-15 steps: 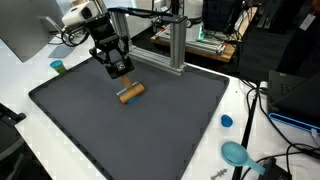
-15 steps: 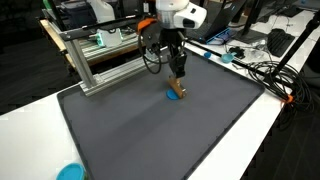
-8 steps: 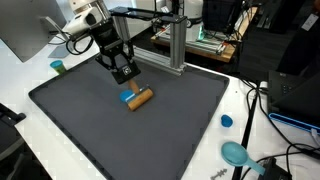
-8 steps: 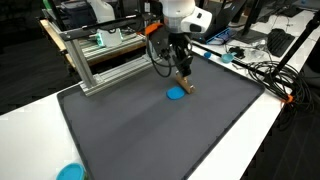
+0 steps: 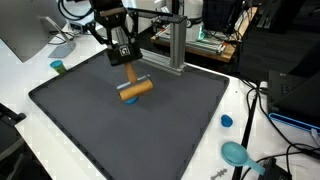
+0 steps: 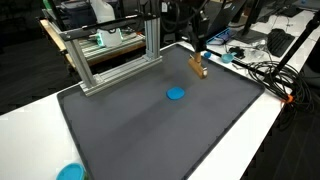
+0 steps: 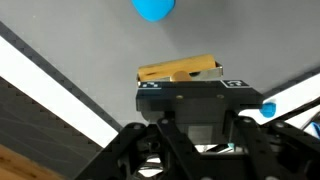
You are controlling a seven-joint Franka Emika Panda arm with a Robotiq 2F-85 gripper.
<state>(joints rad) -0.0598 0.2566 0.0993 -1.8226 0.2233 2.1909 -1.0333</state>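
Observation:
My gripper [image 5: 122, 47] hangs above the black mat [image 5: 90, 130], shut on a small wooden roller [image 5: 138, 89] that it holds clear of the surface. In an exterior view the wooden roller [image 6: 198, 67] is near the mat's far edge, under the gripper [image 6: 196, 57]. A blue disc [image 6: 175, 95] lies flat on the mat [image 6: 140, 135] below and apart from the roller. In an exterior view only a sliver of the blue disc [image 5: 128, 99] shows beneath the roller. In the wrist view the wooden roller [image 7: 178, 70] is at my gripper [image 7: 180, 78], with the blue disc [image 7: 152, 8] beyond it.
An aluminium frame [image 5: 176, 45] stands at the mat's back edge, and the frame [image 6: 110, 55] also shows in the second exterior view. A blue cup [image 5: 58, 67], a blue lid [image 5: 227, 121] and a teal bowl [image 5: 236, 153] sit off the mat. Cables [image 6: 255, 72] run along one side.
The gripper has risen with the wooden roller, lifting it off the blue disc and carrying it away from the frame side. The disc stays on the mat.

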